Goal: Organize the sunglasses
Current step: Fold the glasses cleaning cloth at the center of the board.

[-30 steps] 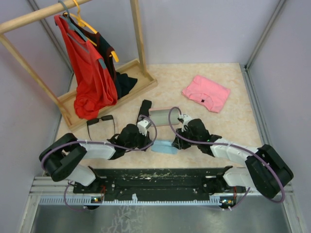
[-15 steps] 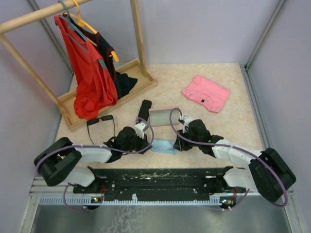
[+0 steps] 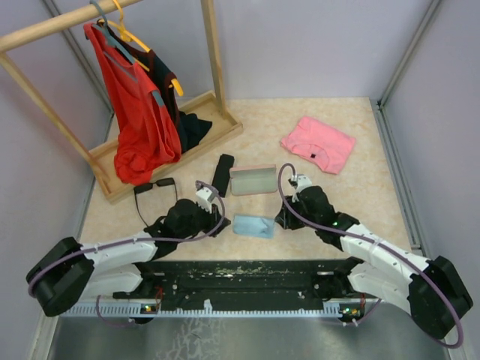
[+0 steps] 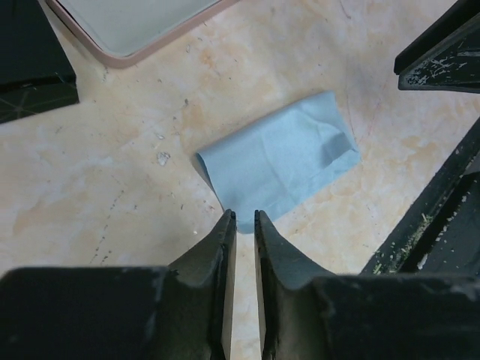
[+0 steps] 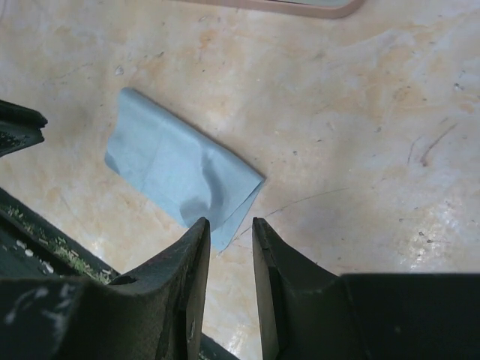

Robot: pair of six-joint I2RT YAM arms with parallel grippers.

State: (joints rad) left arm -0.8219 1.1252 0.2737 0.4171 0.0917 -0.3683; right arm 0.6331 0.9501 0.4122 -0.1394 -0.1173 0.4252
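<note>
Sunglasses [image 3: 155, 187] with a black frame and dark lenses lie unfolded on the tabletop [image 3: 360, 187] beside the foot of the clothes rack [image 3: 214, 60], well apart from the open pink-rimmed case [image 3: 253, 180] and the black case [image 3: 222, 172]; a second pair I cannot find in any view. Both end effectors face a folded blue cloth [image 3: 253, 226], one from each side. The left end effector [image 4: 241, 219] shows a narrow slit between its fingers, with nothing in it. The right end effector [image 5: 229, 225] stands slightly wider, also empty, with the cloth's corner just ahead of its tips. I judge the step in hand to be folding the cloth, with both hands now lifting clear of it. To do it well I would raise each arm straight up before swinging, so that no fingertip drags the fold open. The overhead view alone shows the glasses, the whole of both cases and the rack; the wrist views alone show the finger gaps and the creases of the cloth.
</note>
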